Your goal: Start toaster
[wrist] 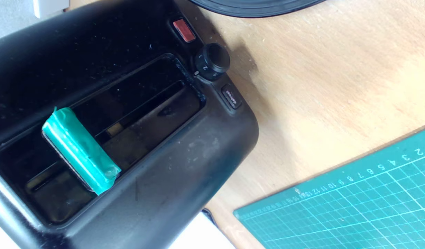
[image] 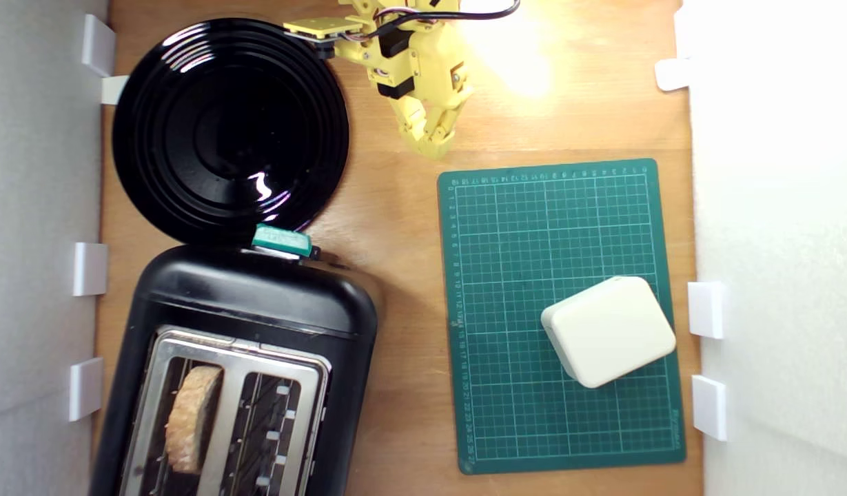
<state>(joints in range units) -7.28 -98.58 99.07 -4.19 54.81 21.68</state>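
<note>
The glossy black toaster stands at the exterior view's lower left, and a slice of bread sits in one of its two slots. Its teal-green lever knob sticks out of the end that faces the plate. In the wrist view the toaster's end face fills much of the picture, with the teal lever in its long slot, a red button, a dial and a small defrost button. My yellow gripper hangs over bare wood, well away from the lever, fingers together and holding nothing.
A round black ridged plate lies right behind the toaster. A green cutting mat covers the exterior view's right side, with a cream rounded box on it. White brackets line both side walls.
</note>
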